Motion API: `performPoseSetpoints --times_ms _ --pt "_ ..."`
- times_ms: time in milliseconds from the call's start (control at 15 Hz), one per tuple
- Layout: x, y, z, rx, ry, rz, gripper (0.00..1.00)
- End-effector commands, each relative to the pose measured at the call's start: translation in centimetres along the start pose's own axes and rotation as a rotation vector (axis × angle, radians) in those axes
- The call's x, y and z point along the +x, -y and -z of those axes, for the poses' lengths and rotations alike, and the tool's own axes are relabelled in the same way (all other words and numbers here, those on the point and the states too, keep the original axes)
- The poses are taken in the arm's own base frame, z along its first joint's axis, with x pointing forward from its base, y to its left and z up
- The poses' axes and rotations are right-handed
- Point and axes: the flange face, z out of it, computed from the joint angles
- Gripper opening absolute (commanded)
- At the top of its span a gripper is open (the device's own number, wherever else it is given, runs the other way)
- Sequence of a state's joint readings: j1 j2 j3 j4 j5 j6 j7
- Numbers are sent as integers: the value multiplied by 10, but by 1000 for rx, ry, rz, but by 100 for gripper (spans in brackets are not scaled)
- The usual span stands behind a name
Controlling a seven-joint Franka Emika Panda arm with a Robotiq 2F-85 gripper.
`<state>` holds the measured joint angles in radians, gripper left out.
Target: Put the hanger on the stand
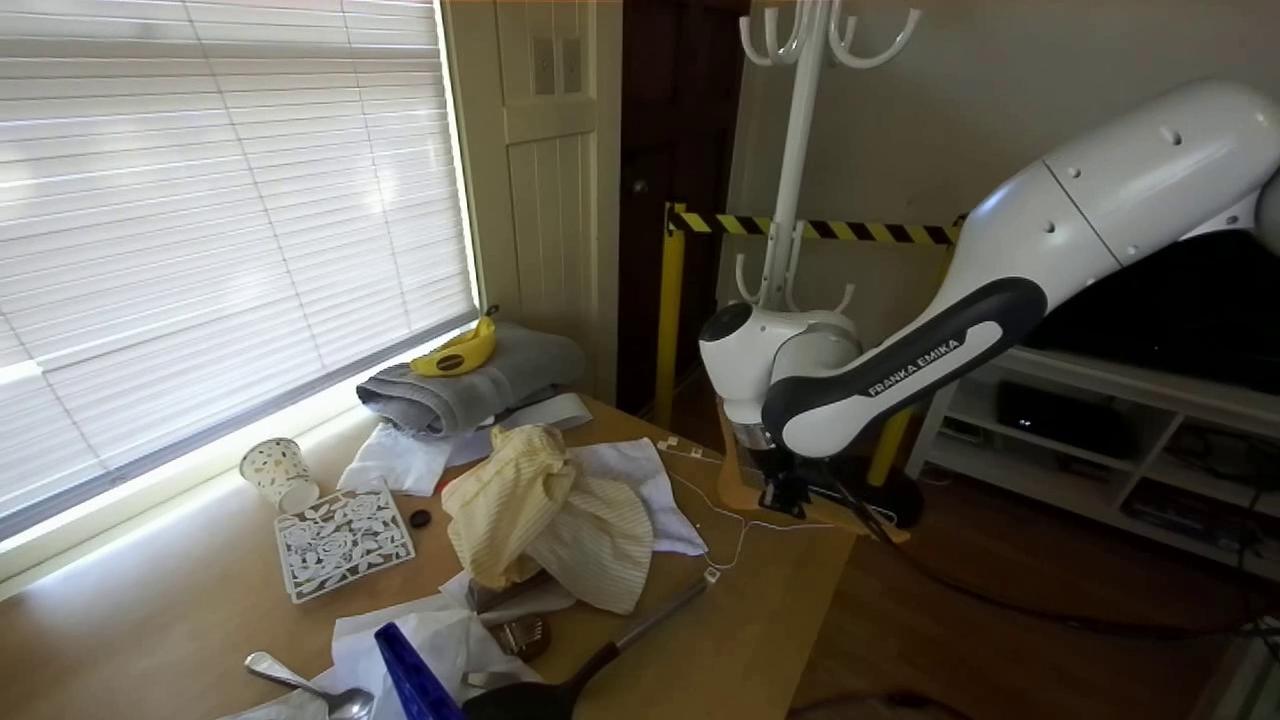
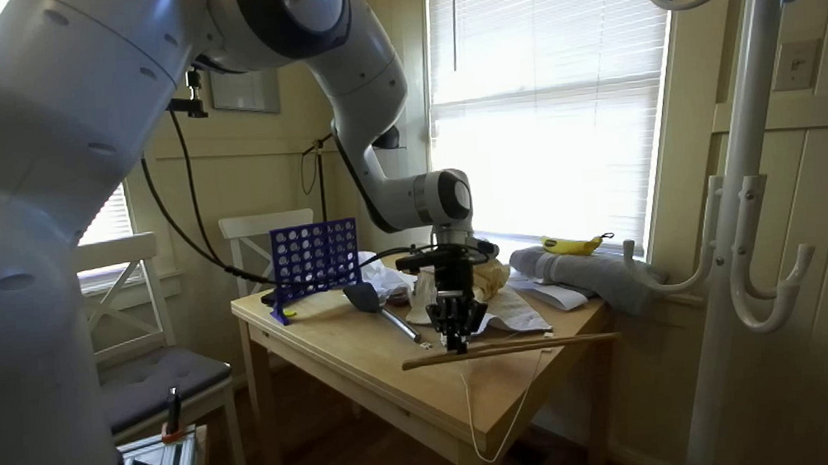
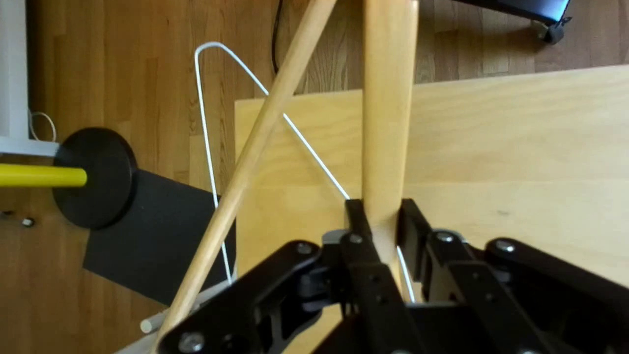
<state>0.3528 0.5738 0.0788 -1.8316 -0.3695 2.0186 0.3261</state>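
Pincer [image 3: 381,214] tight on hanger [image 3: 387,113]

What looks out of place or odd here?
The white cord loops out past a corner of the table, passing beneath the hanger in the wrist view; odd because it overhangs the edge and might snag. The striped cloth is bunched up, possibly just clutter. No spill or damage visible.
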Motion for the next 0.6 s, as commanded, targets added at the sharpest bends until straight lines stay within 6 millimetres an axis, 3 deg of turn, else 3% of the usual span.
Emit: performPoseSetpoints --times_ms 0,267,533 --pt "19 10 0 65 -59 146 5" --pt "8 8 7 61 -73 174 5" --pt "-37 -6 16 9 -21 -7 5"
